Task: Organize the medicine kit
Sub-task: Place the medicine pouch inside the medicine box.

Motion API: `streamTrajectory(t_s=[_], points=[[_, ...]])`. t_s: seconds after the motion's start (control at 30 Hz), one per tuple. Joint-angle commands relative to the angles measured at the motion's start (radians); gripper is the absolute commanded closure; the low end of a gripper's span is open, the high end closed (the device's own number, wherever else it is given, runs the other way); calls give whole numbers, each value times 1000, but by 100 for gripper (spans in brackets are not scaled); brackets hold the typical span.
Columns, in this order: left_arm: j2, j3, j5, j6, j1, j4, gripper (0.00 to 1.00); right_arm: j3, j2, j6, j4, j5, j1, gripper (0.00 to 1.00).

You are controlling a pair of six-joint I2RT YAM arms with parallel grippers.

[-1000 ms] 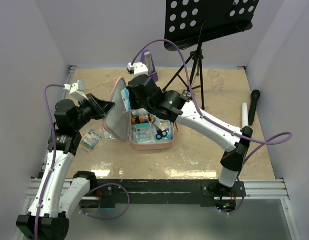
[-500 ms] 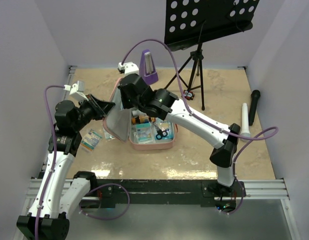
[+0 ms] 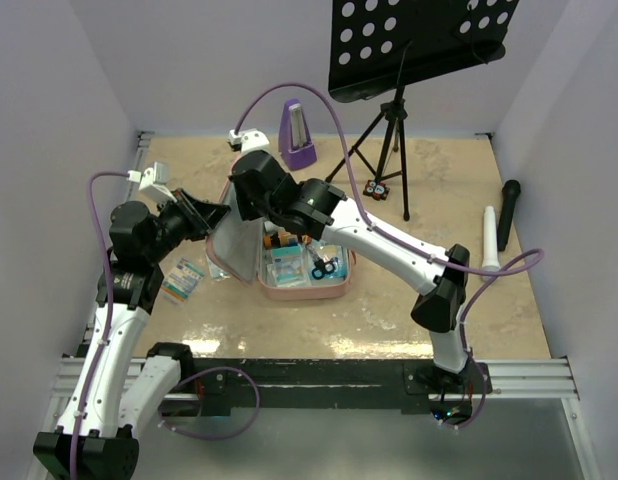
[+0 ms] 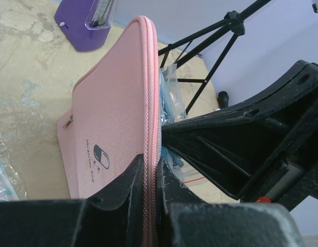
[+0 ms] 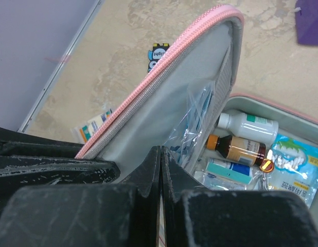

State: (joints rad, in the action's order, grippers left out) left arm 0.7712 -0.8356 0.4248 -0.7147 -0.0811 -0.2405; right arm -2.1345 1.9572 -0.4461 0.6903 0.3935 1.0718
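The pink medicine kit [image 3: 299, 292] lies open mid-table, its lid [image 3: 232, 245] standing up at the left. My left gripper [image 3: 219, 213] is shut on the lid's zip edge [image 4: 151, 103]; in the left wrist view its fingertips [image 4: 151, 165] pinch the pink rim beside the pill logo. My right gripper [image 3: 241, 200] is shut against the lid's grey inside [image 5: 164, 113], its tips [image 5: 161, 152] beside a clear packet [image 5: 200, 121] tucked in the lid pocket. A pale sliver shows low in the slit; I cannot tell if it is pinched. A white bottle [image 5: 251, 125] and a brown bottle [image 5: 239, 146] lie in the base.
Loose packets [image 3: 182, 280] lie on the table left of the kit. A purple metronome [image 3: 296, 135] stands behind it. A black music stand [image 3: 389, 110] with tripod legs is at the back right. A black microphone [image 3: 509, 210] and a white tube [image 3: 489, 240] lie far right.
My right arm has shifted slightly left, uncovering more of the metronome. The left gripper and the lid have not moved.
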Motion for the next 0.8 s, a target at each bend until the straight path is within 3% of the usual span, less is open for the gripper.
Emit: streamTrajectory(t_s=[0.0, 0.13, 0.5, 0.77], points=[[-18, 6, 31, -15, -8, 79, 100, -53, 25, 10, -26, -30, 5, 100], [-20, 10, 31, -15, -8, 79, 100, -62, 37, 11, -26, -31, 5, 97], [-18, 16, 23, -8, -8, 78, 100, -65, -38, 0, -35, -41, 5, 56], [-21, 12, 20, -6, -8, 73, 100, 37, -184, -11, -60, -42, 5, 53]])
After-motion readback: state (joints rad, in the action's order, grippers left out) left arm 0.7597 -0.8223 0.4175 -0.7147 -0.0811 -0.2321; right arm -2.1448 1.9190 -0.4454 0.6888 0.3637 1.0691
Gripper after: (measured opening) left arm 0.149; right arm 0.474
